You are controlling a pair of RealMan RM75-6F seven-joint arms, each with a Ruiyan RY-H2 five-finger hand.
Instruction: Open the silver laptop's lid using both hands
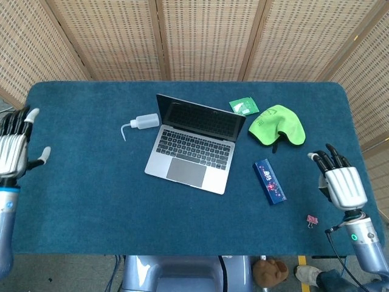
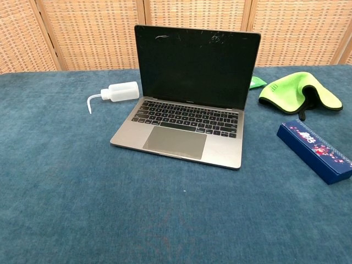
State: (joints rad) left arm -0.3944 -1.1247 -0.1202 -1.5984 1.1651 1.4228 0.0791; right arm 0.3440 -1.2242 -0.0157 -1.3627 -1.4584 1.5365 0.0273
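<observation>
The silver laptop [image 1: 193, 146] [image 2: 190, 96] stands in the middle of the blue table with its lid upright and its dark screen and keyboard showing. My left hand [image 1: 15, 151] hovers at the far left edge of the table, fingers spread, holding nothing. Far over at the right edge my right hand [image 1: 341, 182] is likewise spread and empty. Both hands are well away from the laptop. Neither hand appears in the chest view.
A white squeeze bottle [image 1: 141, 123] [image 2: 116, 92] lies left of the laptop. A green cloth [image 1: 277, 126] [image 2: 300, 91] and a green packet [image 1: 244, 106] lie behind it to the right. A dark blue box [image 1: 268, 181] [image 2: 314, 150] lies right of the laptop, a small red clip [image 1: 312, 220] near the right front.
</observation>
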